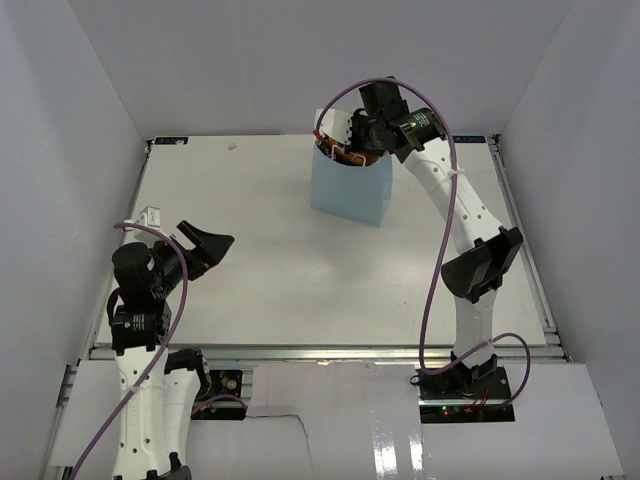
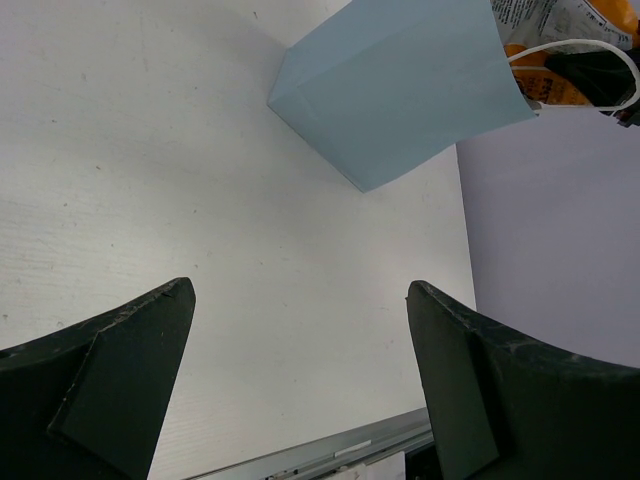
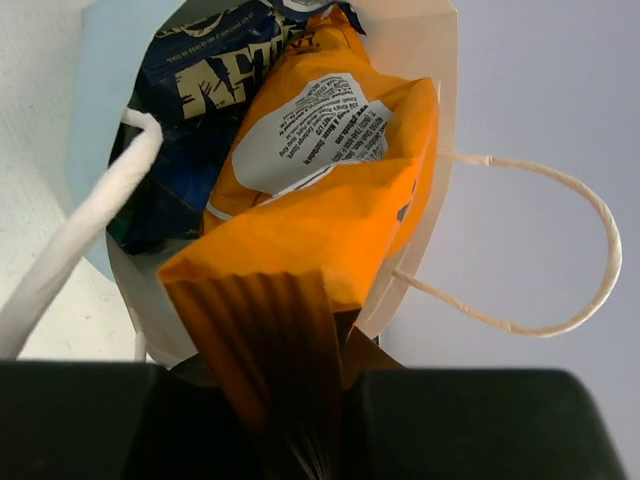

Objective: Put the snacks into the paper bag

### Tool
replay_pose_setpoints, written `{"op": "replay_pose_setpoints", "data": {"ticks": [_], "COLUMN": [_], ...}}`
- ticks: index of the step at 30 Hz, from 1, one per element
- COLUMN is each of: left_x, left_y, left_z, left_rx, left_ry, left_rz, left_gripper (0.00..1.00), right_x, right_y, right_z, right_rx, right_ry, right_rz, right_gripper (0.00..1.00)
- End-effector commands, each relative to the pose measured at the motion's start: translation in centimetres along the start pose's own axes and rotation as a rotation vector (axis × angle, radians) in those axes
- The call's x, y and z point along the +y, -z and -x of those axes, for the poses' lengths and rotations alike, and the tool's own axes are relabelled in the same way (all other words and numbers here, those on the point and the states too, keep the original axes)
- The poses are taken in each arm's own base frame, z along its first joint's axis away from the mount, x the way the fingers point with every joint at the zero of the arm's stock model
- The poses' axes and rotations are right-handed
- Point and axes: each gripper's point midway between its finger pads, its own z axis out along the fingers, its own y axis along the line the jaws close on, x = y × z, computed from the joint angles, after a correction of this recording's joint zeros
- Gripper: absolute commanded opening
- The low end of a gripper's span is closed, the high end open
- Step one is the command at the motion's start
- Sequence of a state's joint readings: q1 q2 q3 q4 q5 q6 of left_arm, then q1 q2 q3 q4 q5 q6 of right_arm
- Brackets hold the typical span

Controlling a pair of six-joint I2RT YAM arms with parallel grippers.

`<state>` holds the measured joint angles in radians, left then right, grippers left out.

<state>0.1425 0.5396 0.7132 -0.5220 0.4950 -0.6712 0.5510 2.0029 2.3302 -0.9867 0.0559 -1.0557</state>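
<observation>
- Right up close, the right gripper [image 3: 300, 425] has its fingers pinched tight on the crimped end of the orange chip bag [image 3: 330, 230].
- That packet hangs down through the mouth of the paper bag [image 1: 350, 190].
- The blue chip bag [image 3: 200, 70] sits inside, just beside the orange one.
- The paper bag stands upright at the far middle of the table [image 1: 300, 290], with a white string handle [image 3: 560, 200] flopped outward.
- The left gripper [image 2: 300, 370] hovers near the table's left edge, jaws spread wide, holding nothing, well apart from the bag.

Upright paper bag [image 1: 350, 190] — orange chip bag [image 3: 330, 230] half in (blue chip bag [image 3: 190, 85] beside).
</observation>
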Motion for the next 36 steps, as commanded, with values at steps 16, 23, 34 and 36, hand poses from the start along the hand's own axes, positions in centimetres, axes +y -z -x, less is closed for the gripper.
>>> {"op": "replay_pose_setpoints", "data": {"ticks": [16,23,34,36], "left_x": [-1.0,-1.0,-1.1,-1.1], "left_y": [0.3,0.3,0.7,0.7], "left_z": [0.1,-0.2,-0.5,-0.5], "left_rx": [0.001,0.009,0.007,0.008], "left_ry": [-0.005,0.002,0.007,0.009], "left_rz": [-0.041,-0.046,-0.052,-0.053], "left_gripper": [0.98,0.98,0.98,0.98], "right_x": [-0.8,-2.1,-1.8,-2.0], "right_y": [3.7,10.7,9.8,9.1], "right_z": [2.7,2.4,-2.5,-3.0], "right_rx": [-0.302,-0.572,-0.566,-0.545], "right_ry": [-0.345,-0.458,-0.531,-0.526], "right_rz": [0.034,0.116,0.155,0.142], "right_gripper": [0.78,0.86,0.84,0.82]}}
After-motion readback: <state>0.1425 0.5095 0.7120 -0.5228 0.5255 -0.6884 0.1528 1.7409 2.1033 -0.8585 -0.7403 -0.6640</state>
